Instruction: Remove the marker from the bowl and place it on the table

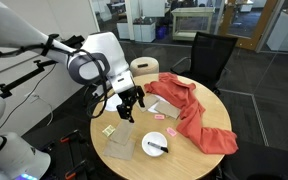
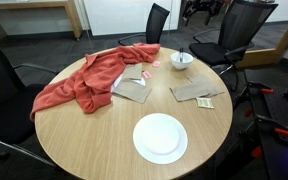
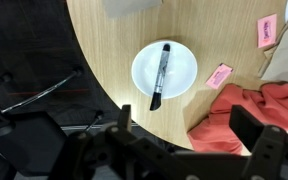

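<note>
The white bowl (image 3: 184, 60) stands on the round tan table (image 3: 114, 60) near its edge. The black marker (image 3: 159, 75) lies in it, its tip resting over the rim. In both exterior views the bowl (image 1: 149, 139) (image 2: 177, 62) sits by the table's rim, and the marker (image 1: 157, 147) shows as a dark line. My gripper (image 3: 191, 128) is open and empty, hovering above the table beside the bowl. It also shows in an exterior view (image 1: 129, 104), up and to the left of the bowl.
A red cloth (image 1: 196, 118) (image 2: 84, 80) (image 3: 259, 110) is spread beside the bowl. Pink packets (image 3: 219, 75) (image 3: 267, 30) lie near it. A white plate (image 2: 160, 137) and brown napkins (image 2: 196, 92) are on the table. Black chairs (image 1: 212, 55) stand around.
</note>
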You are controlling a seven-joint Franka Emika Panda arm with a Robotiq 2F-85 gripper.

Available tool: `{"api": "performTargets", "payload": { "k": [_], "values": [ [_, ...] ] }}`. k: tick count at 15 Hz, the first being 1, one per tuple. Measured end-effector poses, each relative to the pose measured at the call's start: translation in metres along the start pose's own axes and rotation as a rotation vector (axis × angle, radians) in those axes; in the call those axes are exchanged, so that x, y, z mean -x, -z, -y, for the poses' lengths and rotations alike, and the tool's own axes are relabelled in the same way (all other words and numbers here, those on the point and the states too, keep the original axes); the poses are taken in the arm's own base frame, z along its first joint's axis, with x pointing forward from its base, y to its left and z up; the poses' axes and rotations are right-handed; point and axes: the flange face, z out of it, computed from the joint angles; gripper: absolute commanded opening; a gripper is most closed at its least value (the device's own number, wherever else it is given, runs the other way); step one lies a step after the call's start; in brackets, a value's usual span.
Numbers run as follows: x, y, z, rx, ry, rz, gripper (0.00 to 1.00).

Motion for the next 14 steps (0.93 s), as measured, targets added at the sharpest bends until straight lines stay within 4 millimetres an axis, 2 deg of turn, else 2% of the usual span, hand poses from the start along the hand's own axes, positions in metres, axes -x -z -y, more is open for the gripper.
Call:
{"api": "performTargets", "payload": {
  "k": [5, 10, 11, 14],
  "values": [
    [-0.013, -0.034, -0.006, 0.05, -0.007, 0.005, 1.0],
    [-0.026, -0.07, -0.001, 0.034, -0.03, -0.013, 1.0],
    [-0.028, -0.077, 0.0, 0.033, -0.031, -0.014, 0.97],
    [-0.033, -0.098, 0.005, 0.044, -0.028, -0.017, 0.73]
  ]
}}
